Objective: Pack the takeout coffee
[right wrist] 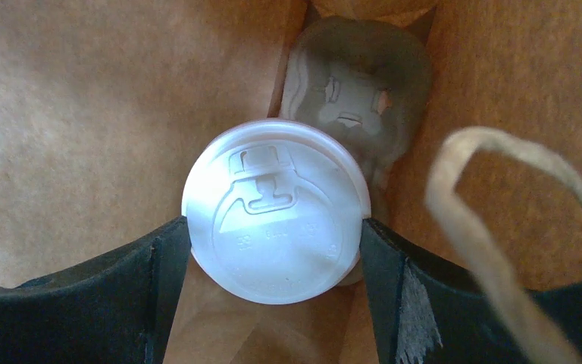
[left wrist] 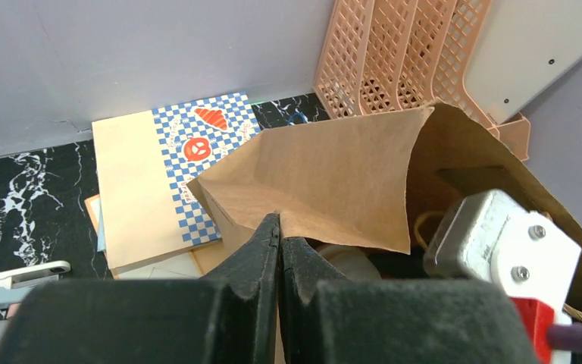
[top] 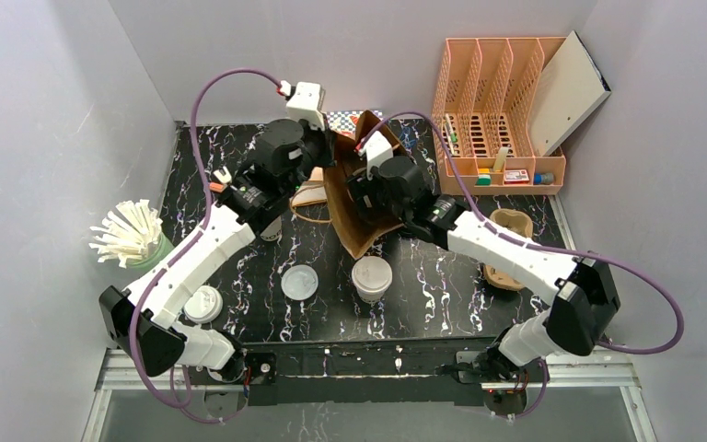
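Observation:
A brown paper bag (top: 354, 216) stands open at mid-table. My left gripper (left wrist: 280, 227) is shut on the bag's upper edge (left wrist: 333, 174) and holds it open. My right gripper (right wrist: 275, 227) is down inside the bag, its fingers (right wrist: 168, 258) pressed against both sides of a takeout coffee cup's white sip lid (right wrist: 275, 205). Beneath that cup lies a grey pulp cup carrier (right wrist: 356, 83). A second white-lidded cream cup (top: 371, 276) stands on the table in front of the bag. Another lidded cup (top: 204, 304) sits by the left arm's base.
A loose pale lid (top: 300, 281) lies on the black marbled table (top: 423, 295). A green cup of white sticks (top: 129, 235) stands at the left, a pulp carrier (top: 506, 249) at the right, an orange file rack (top: 502, 120) at the back right. Checked paper bags (left wrist: 159, 174) lie behind the bag.

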Controlling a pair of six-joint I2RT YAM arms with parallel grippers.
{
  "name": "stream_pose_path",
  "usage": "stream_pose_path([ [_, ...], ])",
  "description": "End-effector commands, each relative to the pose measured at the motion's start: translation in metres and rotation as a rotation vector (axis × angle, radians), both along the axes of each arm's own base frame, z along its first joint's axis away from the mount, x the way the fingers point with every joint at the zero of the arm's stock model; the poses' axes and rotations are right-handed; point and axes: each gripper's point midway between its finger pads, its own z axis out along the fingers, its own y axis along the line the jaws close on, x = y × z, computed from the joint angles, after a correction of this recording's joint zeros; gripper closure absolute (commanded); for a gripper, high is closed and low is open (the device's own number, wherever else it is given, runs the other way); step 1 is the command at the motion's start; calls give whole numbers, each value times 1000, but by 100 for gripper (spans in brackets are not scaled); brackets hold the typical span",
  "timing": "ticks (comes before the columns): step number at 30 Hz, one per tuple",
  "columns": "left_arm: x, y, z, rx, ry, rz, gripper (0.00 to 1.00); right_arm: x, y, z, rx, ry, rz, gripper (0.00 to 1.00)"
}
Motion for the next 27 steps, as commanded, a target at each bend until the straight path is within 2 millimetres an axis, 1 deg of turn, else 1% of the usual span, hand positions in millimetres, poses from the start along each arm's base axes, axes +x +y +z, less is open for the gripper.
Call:
stream_pose_path([
  [1, -2, 3, 21, 11, -80, 107, 100, -8, -10, 9, 93, -52, -25, 56],
  [4, -4, 7, 22, 16, -89, 142, 100, -7, -14, 11, 125, -110, -24, 61],
  [7, -4, 10, 27, 28, -104, 157, 100, 0, -11, 10, 99, -69, -13, 61],
  [9, -4, 9, 31, 33, -112, 150, 100, 5, -10, 13, 71, -55, -21, 60],
  [11, -4, 6, 30, 45, -112, 129, 100, 11, -14, 21, 47, -87, -45, 60],
  [13, -3, 4, 29, 54, -106, 120, 100, 14, -16, 34, 50, -137, -46, 61],
  [16, -4, 4, 28, 63, -101, 119, 100, 14, -14, 41, 19, -156, -11, 61],
  [19, -5, 10, 33, 74, -110, 134, 100, 13, -18, 42, -4, -145, -21, 61],
  [24, -10, 16, 31, 97, -112, 138, 100, 11, -27, 28, -46, -132, -33, 61],
  [27, -12, 15, 27, 100, -103, 124, 100, 12, -25, 19, -61, -111, -19, 62],
])
